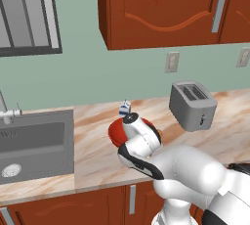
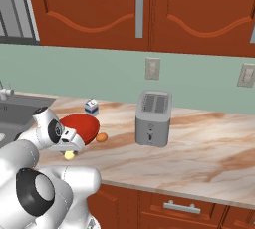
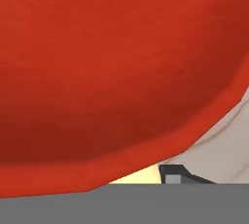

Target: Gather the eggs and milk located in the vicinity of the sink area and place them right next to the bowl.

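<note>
The wide red bowl (image 2: 83, 125) sits on the marble counter, partly hidden behind my arm in the left base view (image 1: 115, 132). My gripper (image 2: 69, 151) hangs low at the bowl's near side, shut on the pale yellow egg (image 2: 69, 156). In the hand view that egg (image 3: 135, 177) shows against one dark fingertip (image 3: 171, 174), right under the bowl's rim (image 3: 121, 72). The orange-brown egg (image 2: 101, 137) rests on the counter touching the bowl's right side. Behind the bowl stands the white and blue milk carton (image 2: 91, 106), also seen past my wrist (image 1: 125, 107).
A grey toaster (image 2: 153, 125) stands right of the bowl (image 1: 193, 105). The grey metal sink (image 1: 34, 143) with its faucet (image 1: 6, 112) lies at the left. Red-brown cabinets hang above, and wall sockets (image 2: 152, 68) sit behind.
</note>
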Tool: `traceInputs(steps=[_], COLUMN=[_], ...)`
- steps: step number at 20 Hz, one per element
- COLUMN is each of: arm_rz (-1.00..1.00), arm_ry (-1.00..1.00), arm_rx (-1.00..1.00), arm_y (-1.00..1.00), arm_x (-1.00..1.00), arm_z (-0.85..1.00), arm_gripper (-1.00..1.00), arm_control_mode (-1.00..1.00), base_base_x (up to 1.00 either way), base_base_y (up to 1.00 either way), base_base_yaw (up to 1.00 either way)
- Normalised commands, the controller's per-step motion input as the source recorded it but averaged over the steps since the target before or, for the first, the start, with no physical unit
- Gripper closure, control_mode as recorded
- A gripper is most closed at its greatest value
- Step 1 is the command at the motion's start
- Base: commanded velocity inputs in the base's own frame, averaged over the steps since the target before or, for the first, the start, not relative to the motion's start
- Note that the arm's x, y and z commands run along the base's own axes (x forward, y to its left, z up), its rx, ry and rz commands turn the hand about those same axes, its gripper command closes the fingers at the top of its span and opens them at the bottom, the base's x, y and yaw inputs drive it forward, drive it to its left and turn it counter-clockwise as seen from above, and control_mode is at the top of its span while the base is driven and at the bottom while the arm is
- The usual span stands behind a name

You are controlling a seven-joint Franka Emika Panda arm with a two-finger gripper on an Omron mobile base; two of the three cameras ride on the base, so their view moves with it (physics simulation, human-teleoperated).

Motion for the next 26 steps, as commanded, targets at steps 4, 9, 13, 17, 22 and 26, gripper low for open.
traceInputs(steps=[4, 9, 13, 17, 22, 26], arm_rz=[0.0, 0.0, 0.0, 0.0, 0.0, 0.0], arm_ry=[0.0, 0.0, 0.0, 0.0, 0.0, 0.0], arm_rx=[0.01, 0.0, 0.0, 0.0, 0.0, 0.0], arm_y=[0.0, 0.0, 0.0, 0.0, 0.0, -0.01], arm_x=[0.0, 0.0, 0.0, 0.0, 0.0, -0.05], arm_z=[-0.09, -0.06, -0.06, -0.02, 0.0, 0.0], arm_gripper=[1.0, -1.0, -1.0, -1.0, -1.0, -1.0], arm_control_mode=[-1.0, -1.0, -1.0, -1.0, -1.0, -1.0], base_base_x=[0.0, 0.0, 0.0, 0.0, 0.0, 0.0], base_base_y=[0.0, 0.0, 0.0, 0.0, 0.0, 0.0], base_base_yaw=[0.0, 0.0, 0.0, 0.0, 0.0, 0.0])
